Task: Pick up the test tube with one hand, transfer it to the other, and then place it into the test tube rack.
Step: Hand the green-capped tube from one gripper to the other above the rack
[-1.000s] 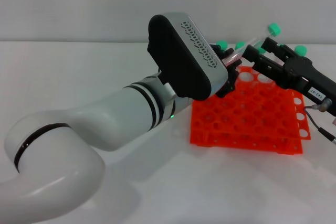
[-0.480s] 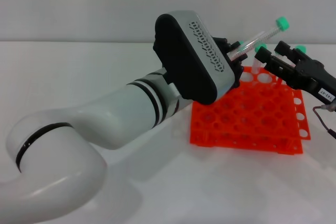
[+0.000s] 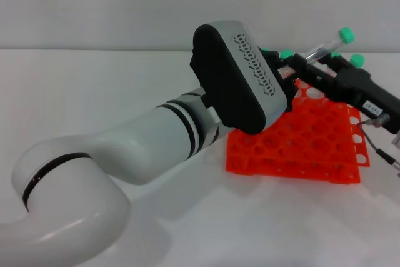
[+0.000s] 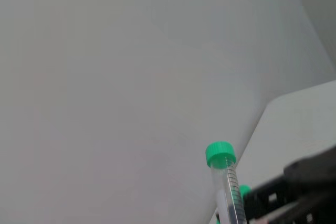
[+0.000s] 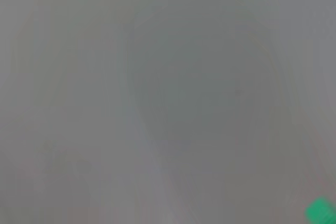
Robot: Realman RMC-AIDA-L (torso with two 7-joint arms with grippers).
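Test tube (image 3: 319, 48), clear w/ green cap, sits mid-air above the back edge of the orange test tube rack (image 3: 300, 139), tilted cap-up toward the robot's right, caught between both arms at the handover point. Left gripper (image 3: 282, 74), mostly hidden behind its bulky white-and-black wrist housing, appears to hold the tube's lower end; whether its jaws are clamped can't be told. Right gripper (image 3: 306, 67), black w/ small white label and thin cables, reaches in from the right side, jaws set around the tube's mid-section, still wide open, though contact isn't clear. The slant probably leaves the capped end free for the receiving arm. Other green caps (image 3: 357, 60) show near the rack's far side. Rack rests on a plain white surface (image 3: 94, 92); behind it, a bare pale grey wall (image 3: 125, 4). Left wrist view shows the tube's cap against that wall; right wrist view is too blurred to read.
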